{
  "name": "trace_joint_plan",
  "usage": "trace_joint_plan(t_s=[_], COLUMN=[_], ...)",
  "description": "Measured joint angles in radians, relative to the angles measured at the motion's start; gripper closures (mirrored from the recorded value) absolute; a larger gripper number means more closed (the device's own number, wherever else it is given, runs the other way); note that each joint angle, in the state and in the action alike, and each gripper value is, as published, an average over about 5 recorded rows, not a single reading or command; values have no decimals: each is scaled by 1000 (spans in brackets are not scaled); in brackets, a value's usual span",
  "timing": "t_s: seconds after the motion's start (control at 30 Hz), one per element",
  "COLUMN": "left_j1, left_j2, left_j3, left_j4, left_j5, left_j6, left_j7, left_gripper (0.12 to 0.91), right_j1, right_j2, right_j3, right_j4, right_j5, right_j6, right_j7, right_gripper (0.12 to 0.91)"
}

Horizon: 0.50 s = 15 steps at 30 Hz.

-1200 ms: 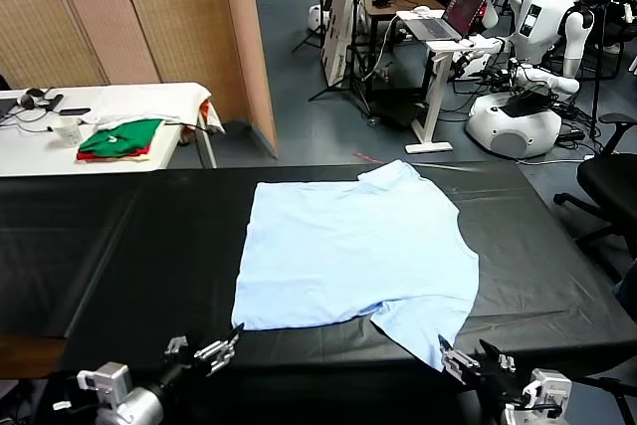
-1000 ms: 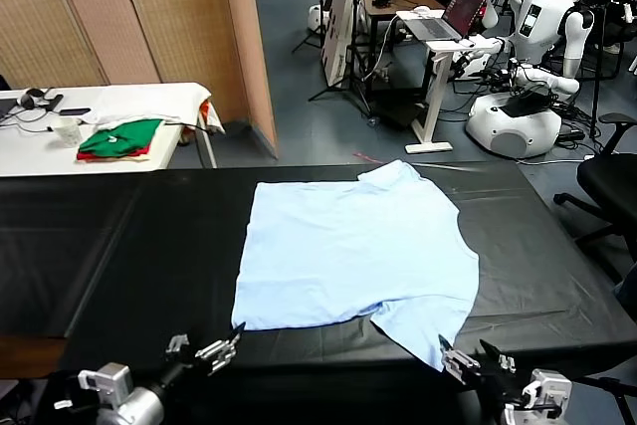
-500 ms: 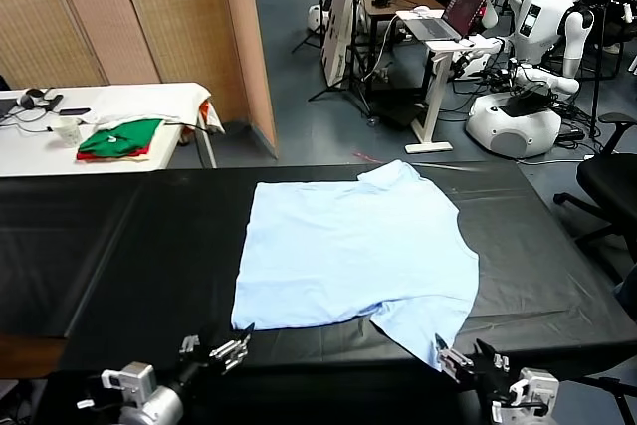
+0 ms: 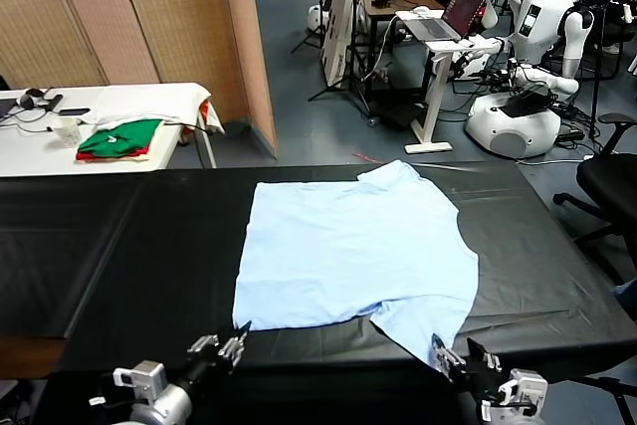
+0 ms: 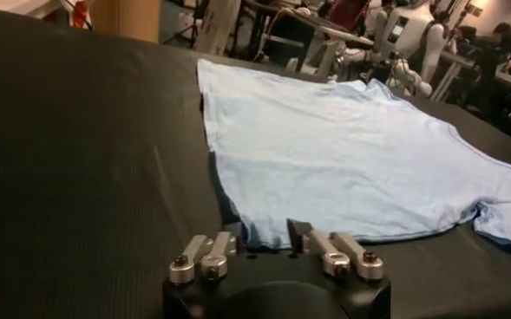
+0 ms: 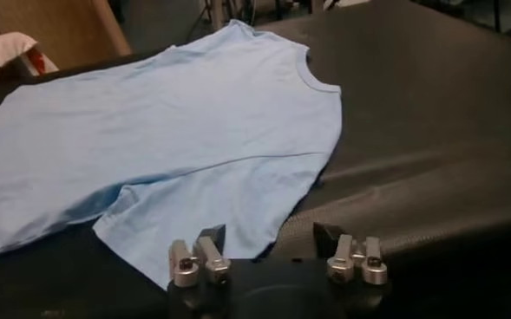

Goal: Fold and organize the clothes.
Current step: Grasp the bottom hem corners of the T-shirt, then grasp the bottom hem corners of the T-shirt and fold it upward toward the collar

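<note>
The clothes, one pale sky-blue T-shirt, lie spread flat on the black table. In the head view my left gripper sits at the table's front edge, at the shirt's near left corner. In the left wrist view the shirt has that corner's hem lying between the left gripper's fingers, which stand a little apart. My right gripper is at the near right sleeve tip. In the right wrist view the right gripper stands slightly open with the edge of the shirt's sleeve between its fingers.
Folded green-and-red garments lie on a white side table at the back left. Beyond the black table stand a wooden partition, a laptop stand, white robots and an office chair.
Both grippers have crept forward to the shirt's near edge. The left gripper's fingers have drawn closer together around the corner hem. The shirt itself has not shifted.
</note>
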Motion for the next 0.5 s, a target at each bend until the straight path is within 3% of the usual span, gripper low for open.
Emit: trace_joint_plan(t_s=[0.13,0.5], left_j1=[1,76], left_j2=[2,17], left_j3=[-1,-60], left_j4=[0,-61], left_j5=[-2,-8], left_j6=[5,5], left_j7=[-1,-31], left_gripper=[830,883], right_j1=[-12,-123], right_j2=[4,5], right_j3=[0,-5], right_j4=[16,149], right_j5=[1,-46], right_j6=[2,-31], right_j7=[12,30], right_gripper=[885,884])
